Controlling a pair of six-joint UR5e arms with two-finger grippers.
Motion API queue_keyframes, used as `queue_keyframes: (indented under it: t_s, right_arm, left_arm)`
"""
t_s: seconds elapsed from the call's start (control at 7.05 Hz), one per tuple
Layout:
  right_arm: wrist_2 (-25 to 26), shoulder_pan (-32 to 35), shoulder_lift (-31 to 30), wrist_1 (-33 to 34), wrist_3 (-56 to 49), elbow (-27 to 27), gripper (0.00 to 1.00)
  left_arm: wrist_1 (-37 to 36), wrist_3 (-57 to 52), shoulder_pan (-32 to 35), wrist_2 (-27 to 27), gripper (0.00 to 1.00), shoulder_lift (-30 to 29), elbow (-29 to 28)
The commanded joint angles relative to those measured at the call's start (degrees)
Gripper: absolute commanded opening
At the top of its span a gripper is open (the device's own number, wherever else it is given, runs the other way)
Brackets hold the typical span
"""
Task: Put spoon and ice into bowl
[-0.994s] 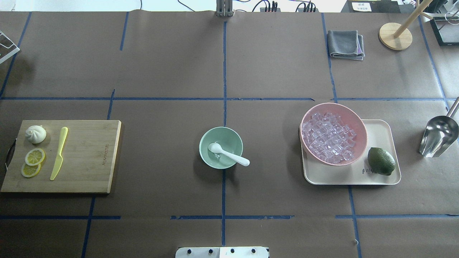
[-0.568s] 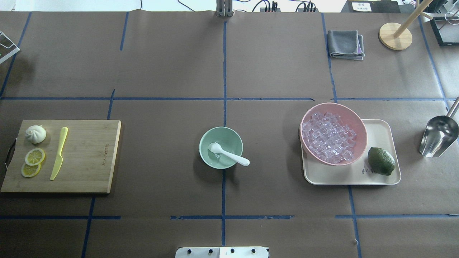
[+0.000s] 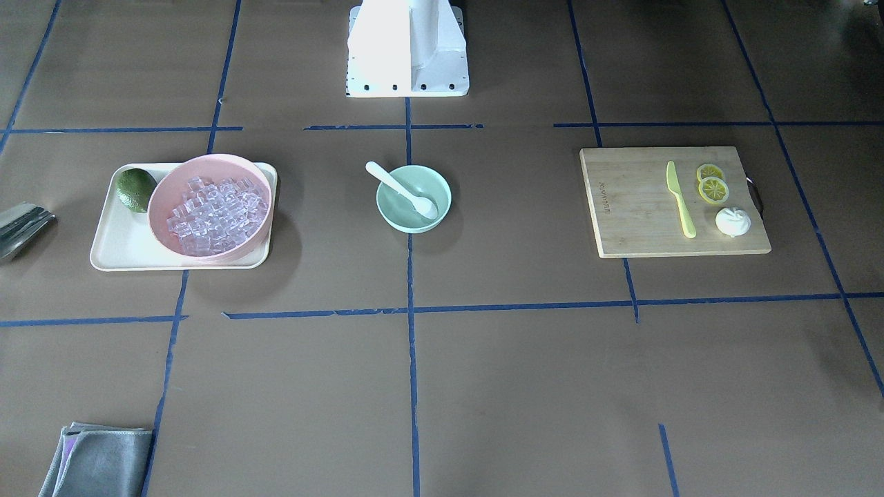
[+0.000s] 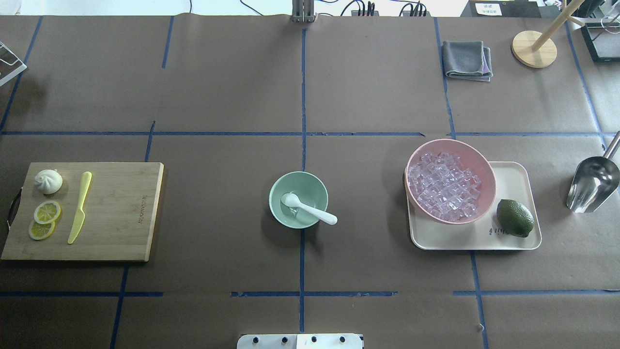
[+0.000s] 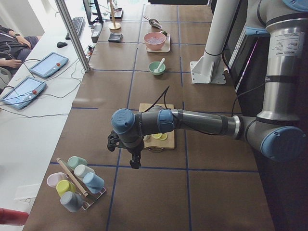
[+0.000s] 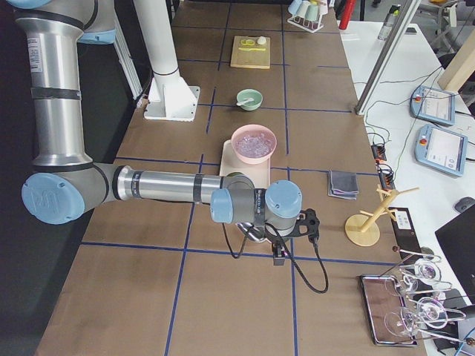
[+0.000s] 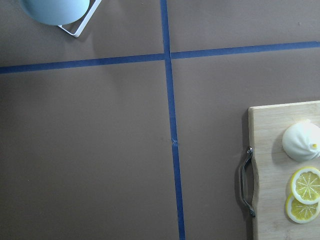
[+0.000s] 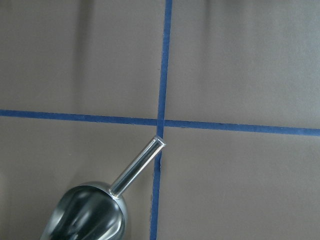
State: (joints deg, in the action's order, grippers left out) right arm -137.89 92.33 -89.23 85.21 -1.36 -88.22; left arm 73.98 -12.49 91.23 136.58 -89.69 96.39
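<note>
The mint-green bowl (image 4: 311, 187) stands at the table's middle; it also shows in the front-facing view (image 3: 394, 208). The white spoon (image 4: 310, 210) lies in it, scoop down inside and handle over the rim toward the robot. A small glassy glint lies beside the scoop; I cannot tell what it is. The ice (image 4: 443, 187) is piled in the pink bowl (image 4: 479, 160) on the right. My left gripper (image 5: 136, 163) hangs beyond the cutting board's outer end and my right gripper (image 6: 278, 259) past the metal scoop. Both are empty, but they show only in side views, so I cannot tell whether they are open or closed.
The pink bowl and an avocado (image 4: 514, 218) sit on a cream tray (image 4: 514, 174). A metal scoop (image 4: 592, 187) lies right of it. A cutting board (image 4: 121, 213) with a yellow knife (image 4: 80, 207), bun and lemon slices lies left. A grey cloth (image 4: 467, 59) and wooden stand (image 4: 534, 48) are far right.
</note>
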Motion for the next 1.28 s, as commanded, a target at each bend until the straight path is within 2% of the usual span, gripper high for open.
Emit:
queue_keyframes:
  t_s: [0.0, 0.43, 1.14]
  right_arm:
    - [-4.14, 1.36, -0.24, -0.04, 0.75, -0.02, 1.00]
    - [-4.15, 1.45, -0.33, -0.04, 0.75, 0.06, 1.00]
    - [-4.06, 1.45, -0.42, -0.04, 0.66, 0.15, 1.00]
  left_arm:
    - [0.11, -0.08, 0.00, 0.00, 1.00, 0.13, -2.42]
    - [9.84, 0.01, 0.09, 0.00, 1.00, 0.39, -7.27]
    - [10.48, 2.47, 0.00, -0.09, 1.00, 0.39, -7.45]
